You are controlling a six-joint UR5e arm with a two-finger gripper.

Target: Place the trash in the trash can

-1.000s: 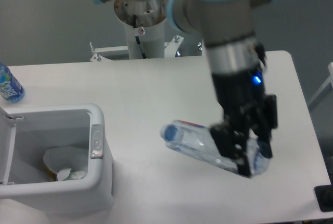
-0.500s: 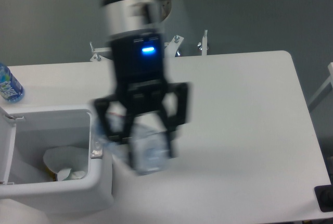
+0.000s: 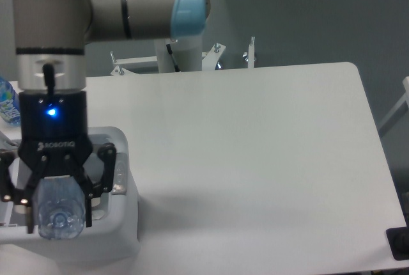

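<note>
Over the bin: gripper [image 3: 57, 214] hanging directly above the open trash can [image 3: 121, 227], at the left front of the table [image 3: 255, 160].
Jaws: clamped on the clear plastic bottle [image 3: 59, 211], fingers down either side of it, bottle end-on to the camera and held clear of the bin floor as far as can be judged.
Bottle position: above the can's opening, not yet inside; label hidden from this angle.
Bin contents: mostly masked by the gripper and bottle; cannot tell from this view whether the crumpled wrapper lies within.
Elsewhere on the table: blue-labelled bottle [image 3: 6, 105] at the far left edge, partly behind the arm, not part of the job.
Done so far, judging by the layout: bottle picked up and brought over the can.
Left to do: lower or simply let go so the bottle drops in; then confirm the wrapper is accounted for.
Risk: bottle catching the rim near the grey latch [image 3: 119, 179] on release.
</note>
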